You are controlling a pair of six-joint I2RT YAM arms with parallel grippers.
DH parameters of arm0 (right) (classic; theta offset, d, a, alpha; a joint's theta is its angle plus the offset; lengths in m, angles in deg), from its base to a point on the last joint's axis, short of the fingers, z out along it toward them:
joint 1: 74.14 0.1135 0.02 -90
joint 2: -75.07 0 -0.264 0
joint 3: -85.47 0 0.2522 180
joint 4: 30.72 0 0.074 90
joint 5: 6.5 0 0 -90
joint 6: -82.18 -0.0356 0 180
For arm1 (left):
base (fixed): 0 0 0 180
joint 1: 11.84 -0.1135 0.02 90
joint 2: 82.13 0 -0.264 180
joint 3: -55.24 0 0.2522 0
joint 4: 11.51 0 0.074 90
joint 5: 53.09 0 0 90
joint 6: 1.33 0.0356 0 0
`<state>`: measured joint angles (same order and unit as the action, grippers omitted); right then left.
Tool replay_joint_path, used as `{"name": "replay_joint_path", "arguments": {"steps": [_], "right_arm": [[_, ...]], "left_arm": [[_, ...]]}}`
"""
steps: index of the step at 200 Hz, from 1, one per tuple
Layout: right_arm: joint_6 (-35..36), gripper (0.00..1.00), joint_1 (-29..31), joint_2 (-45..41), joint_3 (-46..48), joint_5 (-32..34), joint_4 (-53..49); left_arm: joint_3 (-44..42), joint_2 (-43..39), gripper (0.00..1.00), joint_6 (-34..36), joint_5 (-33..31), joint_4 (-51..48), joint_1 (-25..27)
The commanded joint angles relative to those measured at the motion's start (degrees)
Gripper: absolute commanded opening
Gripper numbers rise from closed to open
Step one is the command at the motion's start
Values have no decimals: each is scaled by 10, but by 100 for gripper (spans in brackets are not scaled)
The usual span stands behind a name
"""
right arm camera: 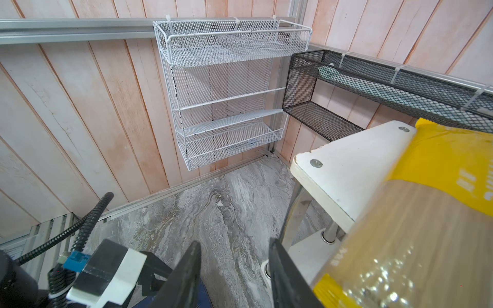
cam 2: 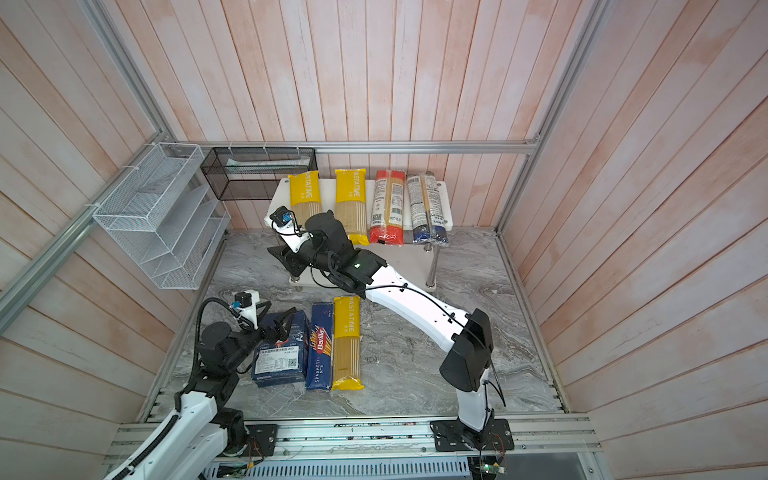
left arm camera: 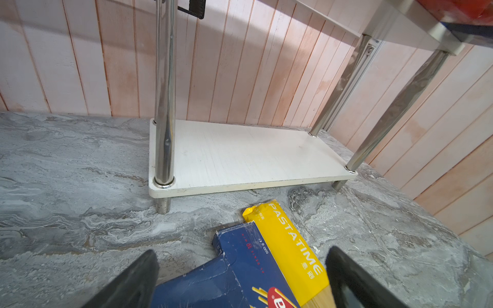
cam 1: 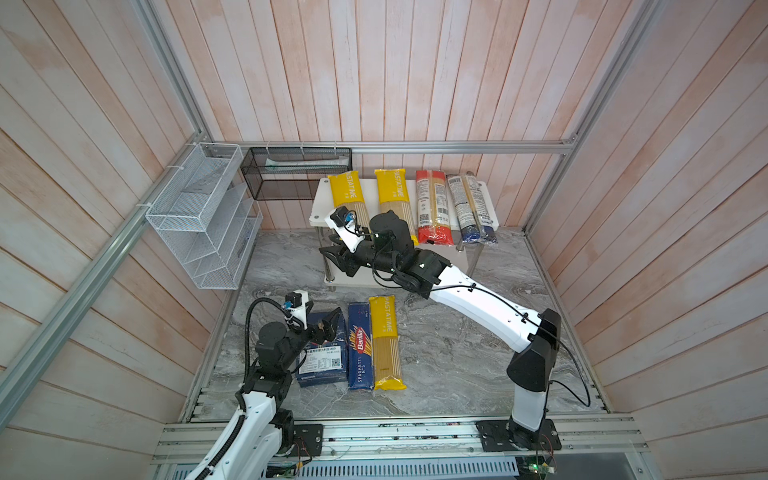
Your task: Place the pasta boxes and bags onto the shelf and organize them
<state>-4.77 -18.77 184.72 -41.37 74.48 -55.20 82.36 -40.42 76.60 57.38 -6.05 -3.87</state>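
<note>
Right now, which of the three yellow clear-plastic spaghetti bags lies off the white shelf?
The yellow bag on the tabletop beside the narrow blue Barilla box; the other two lie atop the shelf.

Open lower board between chrome legs

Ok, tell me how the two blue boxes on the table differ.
The wide box is broad, shorter, with a white sticker; the narrow box is slim, longer, marked SPAGHETTI N.5. The wide box ends the row; the narrow box sits between it and a yellow bag. Both are blue, lying flat.
</note>
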Motion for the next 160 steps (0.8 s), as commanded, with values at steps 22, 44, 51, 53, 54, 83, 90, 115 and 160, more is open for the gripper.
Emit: {"name": "replay_joint_path", "arguments": {"steps": [22, 44, 51, 53, 54, 83, 90, 115, 160], "right_arm": [[-2, 44, -4, 54, -67, -6, -36], [-3, 44, 0, 59, -84, -10, -46], [-2, 44, 2, 57, -85, -10, -48], [-1, 44, 3, 56, -84, -9, -48], [-1, 44, 3, 56, -84, -9, -48], [5, 46, 16, 29, -68, -4, -50], [4, 46, 16, 18, -61, -6, -48], [5, 46, 22, -31, -21, 4, -49], [6, 46, 35, -157, 137, 61, -14]], "left_arm": [[-7, -6, 100, -2, -10, 1, -2], [-9, -8, 100, -3, -9, 1, -2], [-9, -8, 100, -3, -10, 1, -2], [-9, -8, 100, -2, -10, 1, -2], [-9, -8, 100, -2, -10, 1, -2], [-9, -7, 100, -3, -12, 1, -2], [-8, -6, 100, -3, -11, 1, -2], [-8, -4, 100, -2, -9, 1, -2], [-8, -8, 100, -2, -9, 1, -2]]}}
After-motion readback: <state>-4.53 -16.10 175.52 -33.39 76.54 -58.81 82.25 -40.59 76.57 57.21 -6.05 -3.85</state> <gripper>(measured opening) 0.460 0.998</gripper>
